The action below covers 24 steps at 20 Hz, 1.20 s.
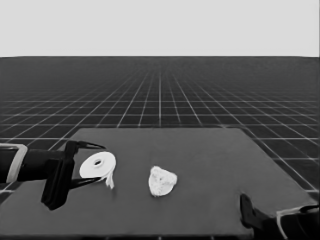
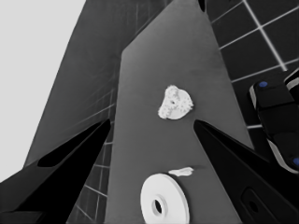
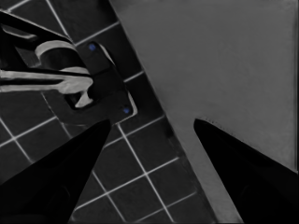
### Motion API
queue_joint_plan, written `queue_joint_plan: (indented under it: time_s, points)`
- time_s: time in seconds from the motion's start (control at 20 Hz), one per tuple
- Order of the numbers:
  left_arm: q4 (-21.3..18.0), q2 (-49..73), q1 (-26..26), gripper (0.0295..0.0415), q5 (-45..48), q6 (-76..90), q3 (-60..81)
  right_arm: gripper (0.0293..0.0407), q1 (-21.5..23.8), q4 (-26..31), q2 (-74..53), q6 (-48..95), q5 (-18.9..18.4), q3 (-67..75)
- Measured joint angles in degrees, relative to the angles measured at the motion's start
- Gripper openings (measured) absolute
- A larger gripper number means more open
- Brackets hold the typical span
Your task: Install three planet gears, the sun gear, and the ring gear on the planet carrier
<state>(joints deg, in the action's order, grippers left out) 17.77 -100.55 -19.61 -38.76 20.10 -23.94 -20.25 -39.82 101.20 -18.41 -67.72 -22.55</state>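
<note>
The larger round part, the ring gear (image 1: 90,169), lies flat at the table's left end, white with a centre hole; the left wrist view shows it too (image 2: 170,198). My left gripper (image 1: 101,163) waits open over it, one finger on each side, not holding it (image 2: 152,121). Near the table's middle sits a white cluster (image 1: 161,181) of small toothed gears, the planet gears (image 2: 175,103), packed on the smaller round part, the planet carrier, which they mostly cover. My right gripper (image 1: 245,204) is parked at the lower right corner, open over the table's edge (image 3: 152,120).
A thin white piece (image 1: 110,181) lies just beside the larger round part, on the side towards the cluster (image 2: 181,171). My other gripper, dark with blue dots, shows past the table's edge (image 2: 275,121) (image 3: 100,84) in each wrist view. The table (image 1: 210,165) ends close in front of the right arm.
</note>
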Motion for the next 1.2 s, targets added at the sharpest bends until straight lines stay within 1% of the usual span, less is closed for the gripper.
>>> queue_joint_plan:
  time_s: [0.05, 0.1, 0.15, 0.2, 0.25, 0.3, 0.4, 0.5, 0.55, 0.6, 0.65, 0.75, 1.0, 1.05, 1.1, 1.2]
  points:
    - [16.2, -3.6, 11.3, 0.0406, -18.2, -27.7, -12.2, 0.0385, 0.0, -0.1, -0.2, 0.1, 0.0, 0.2]
    - [9.0, -13.5, 13.0, 0.0412, -33.0, -46.6, -28.8, 0.0385, -0.1, -0.1, -0.3, 0.2, 0.1, 0.3]
    - [-0.6, -21.7, 13.4, 0.04, -38.6, -52.9, -44.4, 0.0385, -0.1, -0.1, -0.3, 0.2, 0.1, 0.3]
    - [-6.8, -27.4, 13.8, 0.0392, -41.3, -54.3, -56.9, 0.0385, -0.1, -0.1, -0.4, 0.3, 0.1, 0.3]
    - [-10.4, -31.3, 14.2, 0.0388, -43.1, -54.1, -66.2, 0.0385, -0.1, -0.1, -0.4, 0.3, 0.1, 0.4]
    - [-12.5, -34.1, 14.4, 0.0386, -44.3, -53.3, -72.8, 0.0385, -0.1, -0.2, -0.4, 0.3, 0.1, 0.4]
    - [-14.4, -37.4, 14.6, 0.0385, -45.5, -51.9, -80.3, 0.0385, -0.1, -0.2, -0.4, 0.3, 0.1, 0.4]
    - [-15.0, -38.8, 14.7, 0.0385, -46.0, -51.1, -83.6, 0.0385, -0.1, -0.2, -0.4, 0.3, 0.1, 0.4]
    - [-13.0, -40.0, 18.5, 0.0385, -42.5, -50.1, -86.2, 0.0385, -0.1, -0.2, -0.4, 0.3, 0.1, 0.4]
    - [-12.0, -41.2, 21.4, 0.0385, -40.4, -49.2, -88.6, 0.0385, -0.1, -0.2, -0.4, 0.3, 0.1, 0.4]
    - [-11.5, -42.1, 23.0, 0.0385, -39.1, -48.4, -90.5, 0.0385, -0.1, -0.2, -0.4, 0.3, 0.1, 0.4]
    - [-11.2, -43.2, 24.3, 0.0385, -37.8, -47.5, -92.6, 0.0385, -0.1, -0.2, -0.4, 0.3, 0.1, 0.4]
    - [-11.1, -43.7, 24.8, 0.0385, -37.2, -47.1, -93.7, 0.0385, -0.1, -0.2, -0.4, 0.3, 0.1, 0.4]
    - [-11.1, -43.7, 24.8, 0.0359, -37.2, -47.1, -93.7, 0.0385, -0.1, -0.2, -0.4, 0.3, 0.1, 0.4]
    - [-11.1, -43.7, 24.8, 0.0348, -37.2, -47.1, -93.7, 0.0385, -0.1, -0.2, -0.4, 0.3, 0.1, 0.4]
    - [-11.1, -43.7, 24.8, 0.0348, -37.2, -47.0, -93.7, 0.0385, -0.1, -0.2, -0.4, 0.3, 0.1, 0.4]
